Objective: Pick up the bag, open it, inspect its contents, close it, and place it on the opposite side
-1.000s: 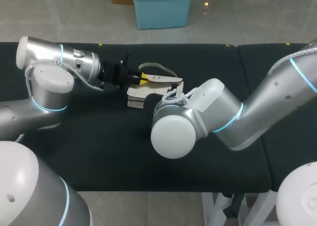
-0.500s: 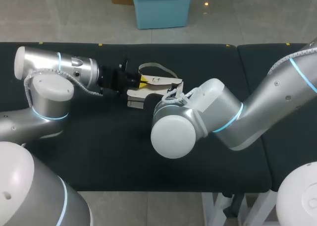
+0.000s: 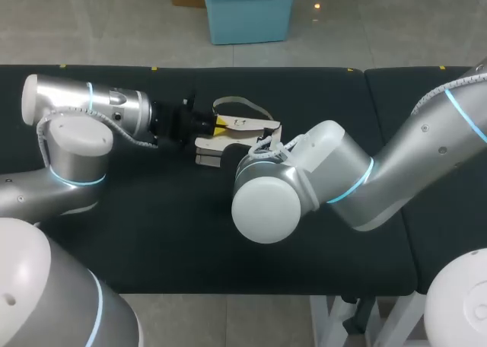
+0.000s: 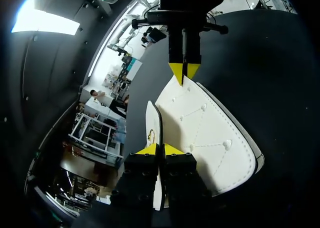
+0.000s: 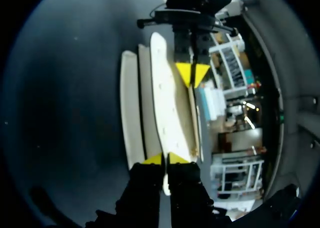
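Note:
A cream bag (image 3: 237, 133) with a strap loop lies near the middle of the black table (image 3: 152, 233). My left gripper (image 3: 218, 122) comes in from the left and is shut on one end of the bag's top flap (image 4: 205, 133). In the left wrist view the yellow tips (image 4: 160, 149) pinch that edge. My right gripper (image 5: 165, 159) is shut on the opposite end of another layer of the bag. In the head view it is hidden behind my right wrist (image 3: 266, 198). Each wrist view shows the other gripper across the bag: the right gripper (image 4: 183, 73) and the left gripper (image 5: 191, 74).
The flap is raised above the bag's lower layers (image 5: 131, 123). A seam (image 3: 367, 88) splits the black table top to the right of the bag. My right arm's bulky wrist covers the table just in front of the bag.
My left arm has drawn back slightly to the left, its gripper still on the flap. The right arm and the bag's body have stayed put.

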### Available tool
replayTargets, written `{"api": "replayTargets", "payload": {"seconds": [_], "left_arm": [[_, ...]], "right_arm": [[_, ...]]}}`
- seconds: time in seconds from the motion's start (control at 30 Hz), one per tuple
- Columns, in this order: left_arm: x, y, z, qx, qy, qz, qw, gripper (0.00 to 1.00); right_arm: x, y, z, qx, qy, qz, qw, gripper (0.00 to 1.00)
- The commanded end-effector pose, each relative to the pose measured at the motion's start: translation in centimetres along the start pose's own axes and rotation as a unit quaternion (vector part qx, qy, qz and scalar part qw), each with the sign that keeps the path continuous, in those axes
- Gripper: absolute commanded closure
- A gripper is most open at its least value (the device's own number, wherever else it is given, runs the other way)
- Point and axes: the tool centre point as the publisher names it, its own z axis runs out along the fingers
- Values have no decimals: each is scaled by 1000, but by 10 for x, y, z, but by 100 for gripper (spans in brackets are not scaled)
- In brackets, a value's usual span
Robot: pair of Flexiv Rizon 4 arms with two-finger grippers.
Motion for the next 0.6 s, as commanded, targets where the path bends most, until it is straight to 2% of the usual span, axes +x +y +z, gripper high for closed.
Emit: {"api": "replayTargets", "payload": {"seconds": [0.03, 0.6], "left_arm": [[5, 0, -4, 10, -2, 14, 1000, 100], [11, -6, -2, 25, 26, 45, 998, 100]], "right_arm": [[1, 0, 1, -1, -1, 0, 1000, 100], [1, 0, 1, -1, -1, 0, 1000, 100]]}}
